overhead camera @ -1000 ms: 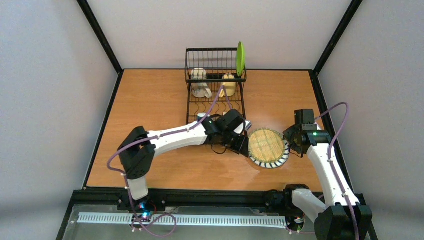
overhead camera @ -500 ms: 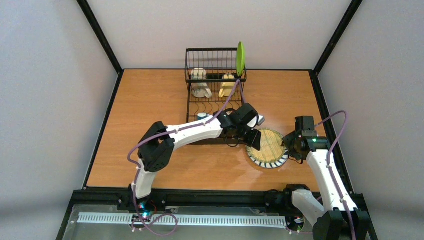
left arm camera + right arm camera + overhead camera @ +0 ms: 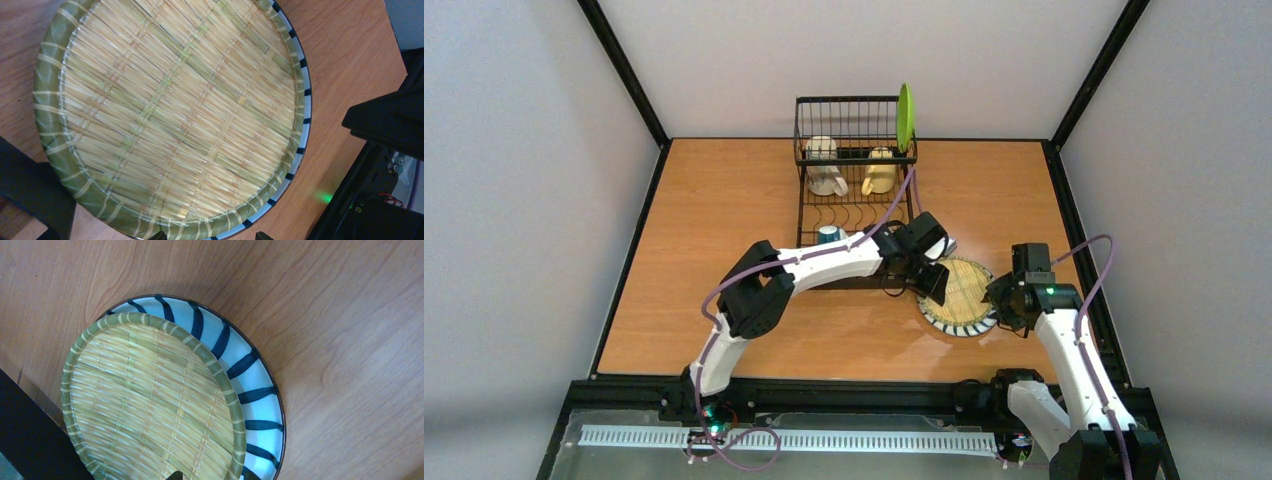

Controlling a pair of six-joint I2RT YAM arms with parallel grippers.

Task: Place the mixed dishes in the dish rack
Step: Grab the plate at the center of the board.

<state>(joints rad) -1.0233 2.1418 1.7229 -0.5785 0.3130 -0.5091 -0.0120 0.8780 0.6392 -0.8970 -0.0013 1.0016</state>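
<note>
The woven tray [image 3: 958, 286] hides most of the striped dish [image 3: 977, 322] under it. Only a band of blue-striped rim shows, from about 3 to 7 o'clock of the stack. The left arm crosses the near end of the dish rack [image 3: 854, 130] and half covers a small teal thing [image 3: 828, 234] there, and I cannot say what it is. In both wrist views the fingertips are cut off by the lower edge of the picture.

The stack lies on the table [image 3: 714, 210] at about 4 o'clock, just beside the near right corner of the rack. Bare wood shows on its 6 o'clock side up to the near edge. The rack stands at 12 o'clock against the far edge. It holds the white mug [image 3: 824, 172] and the cream-yellow mug [image 3: 881, 173] in its tall part, and the lime-green plate [image 3: 905, 116] upright at its right side.

The left arm is folded at the elbow and stretches toward 3 o'clock. The left gripper [image 3: 934, 280] is over the 10 o'clock rim of the tray with its jaws spread wide and nothing gripped. The right gripper [image 3: 1001, 300] is at the 3 o'clock rim. Its tips are apart with the tray's edge between them, but I cannot tell if it grips.
</note>
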